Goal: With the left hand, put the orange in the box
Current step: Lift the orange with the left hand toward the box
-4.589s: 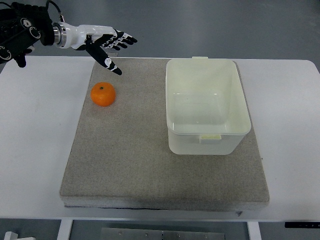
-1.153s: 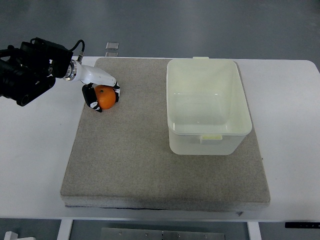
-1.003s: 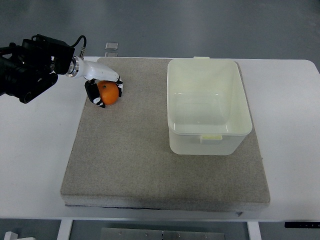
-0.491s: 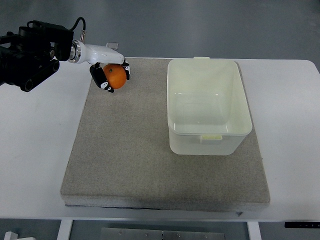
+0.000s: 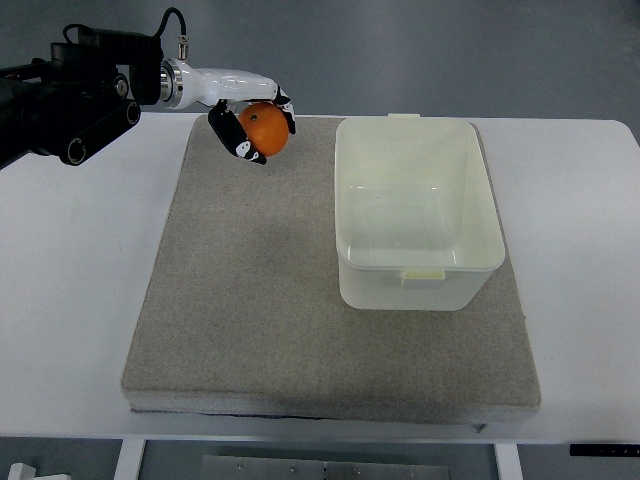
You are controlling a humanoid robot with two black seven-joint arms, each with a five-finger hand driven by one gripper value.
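One second back your left hand (image 5: 255, 122) gripped the orange (image 5: 265, 129) low on the mat (image 5: 250, 300), now it's wrapped around it in the air, near the box (image 5: 415, 290), so you're mid-carry.

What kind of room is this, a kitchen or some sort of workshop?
Most likely a robotics lab or test room, not a kitchen. A plain white table stands on a bare grey floor, with only a grey mat, an empty plastic box and one orange, held by the robot's left hand.
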